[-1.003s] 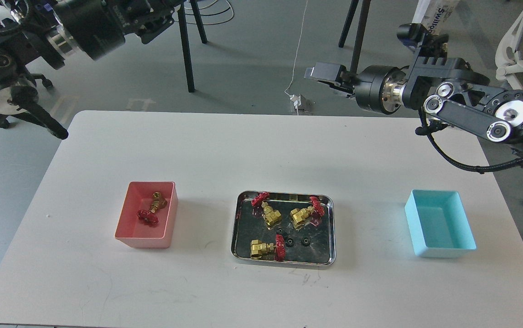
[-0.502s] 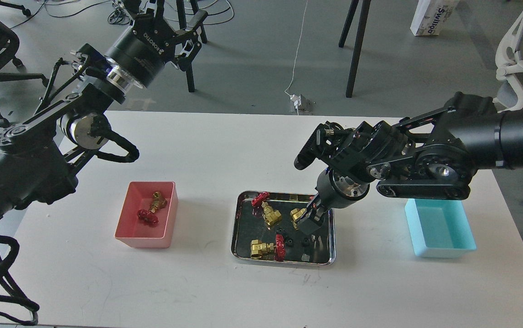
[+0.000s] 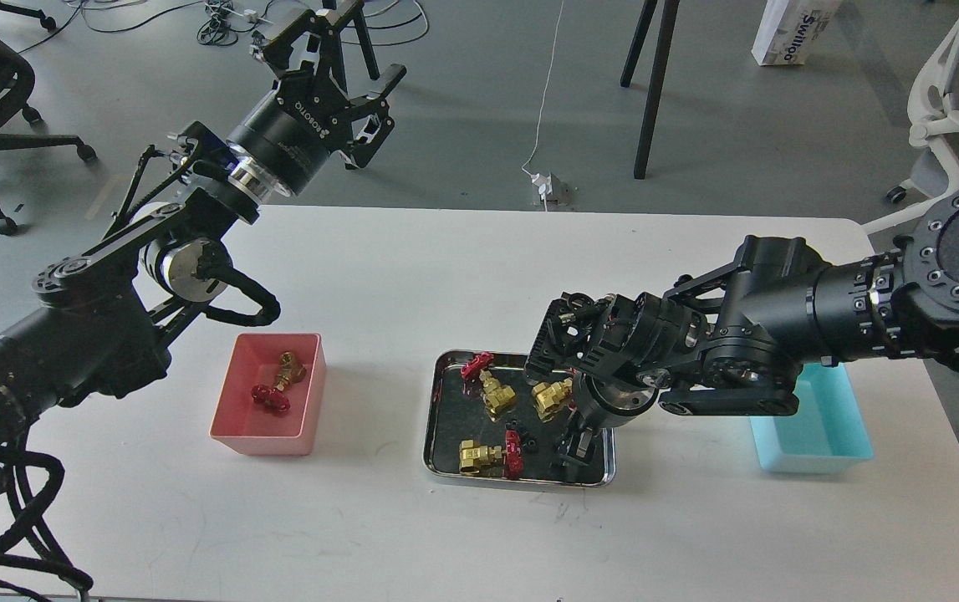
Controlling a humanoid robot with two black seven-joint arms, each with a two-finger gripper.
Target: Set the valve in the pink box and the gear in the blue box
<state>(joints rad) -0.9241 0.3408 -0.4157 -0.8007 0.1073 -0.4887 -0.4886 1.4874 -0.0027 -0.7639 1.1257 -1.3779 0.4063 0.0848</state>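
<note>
Three brass valves with red handwheels lie in a steel tray (image 3: 431, 435): one at the back left (image 3: 492, 393), one at the back middle (image 3: 553, 398), one at the front left (image 3: 486, 456). A fourth valve (image 3: 280, 383) lies in the pink box (image 3: 226, 418). A tiny black gear (image 3: 530, 444) shows in the tray beside the front valve. My right gripper (image 3: 574, 449) points down into the tray's front right part, where it hides anything under it; its fingers are dark and blend together. The blue box (image 3: 818, 447) is partly behind my right arm. My left gripper (image 3: 344, 46) is open and empty, high beyond the table's far left.
The white table (image 3: 362, 518) holds the pink box at left, the tray in the middle and the blue box at right. My right arm (image 3: 780, 334) stretches low over the table's right side. Chairs, stand legs and cables are on the floor behind.
My right gripper has moved from high by the table's far edge to the tray's front right and sunk lower. My left arm has shifted slightly right and down.
</note>
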